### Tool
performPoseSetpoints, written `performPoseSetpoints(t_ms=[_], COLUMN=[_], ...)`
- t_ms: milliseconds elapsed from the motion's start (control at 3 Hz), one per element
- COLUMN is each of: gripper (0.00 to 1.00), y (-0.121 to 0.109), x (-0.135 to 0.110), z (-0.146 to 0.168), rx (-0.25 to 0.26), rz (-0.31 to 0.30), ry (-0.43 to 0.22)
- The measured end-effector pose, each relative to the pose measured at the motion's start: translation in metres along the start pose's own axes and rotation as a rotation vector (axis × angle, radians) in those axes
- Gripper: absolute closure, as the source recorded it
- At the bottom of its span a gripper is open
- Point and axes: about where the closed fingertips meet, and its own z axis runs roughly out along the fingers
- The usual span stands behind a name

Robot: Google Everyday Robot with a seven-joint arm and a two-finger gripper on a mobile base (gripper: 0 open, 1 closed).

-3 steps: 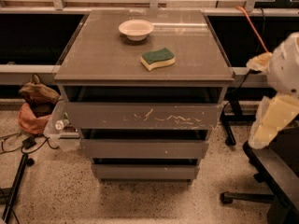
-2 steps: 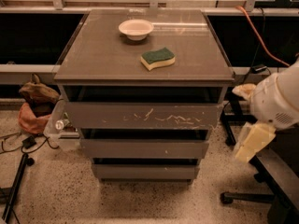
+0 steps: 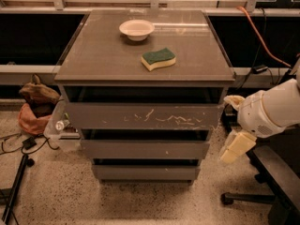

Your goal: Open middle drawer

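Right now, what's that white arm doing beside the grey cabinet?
The robot's gripper hangs to the right of the cabinet, about level with the middle drawer and not touching it. That drawer, the one it is meant to open, looks shut. A bowl and a sponge sit on top.

Pincer (image 3: 237,147) hangs right of the cabinet, level with the middle drawer (image 3: 145,149) and just off its right end. Open speckled floor (image 3: 140,200) in front of the drawer fronts gives a straight approach from there. A dark gap (image 3: 145,135) runs along the top edge of the middle front.

Left flank is crowded: plastic tub (image 3: 58,128) against the cabinet, bag (image 3: 35,107), cables (image 3: 16,142), tripod leg (image 3: 16,186). Right flank has a black wheeled base (image 3: 248,198) low down, under the arm.

Cabinet top (image 3: 103,60) carries a bowl (image 3: 136,29) and a sponge (image 3: 159,59), both well above the drawer line.
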Motion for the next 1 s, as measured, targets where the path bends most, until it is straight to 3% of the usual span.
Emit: performPoseSetpoints(t_ms=[333,667,1000], gripper=[0.00,0.00,0.00], y=[0.001,0.004,0.021], x=[0.000,0.004,0.010], z=[0.000,0.026,0.087], rx=[-0.002,-0.018,-0.058], rz=[0.000,0.002,0.023], ry=[0.001,-0.033,-0.142])
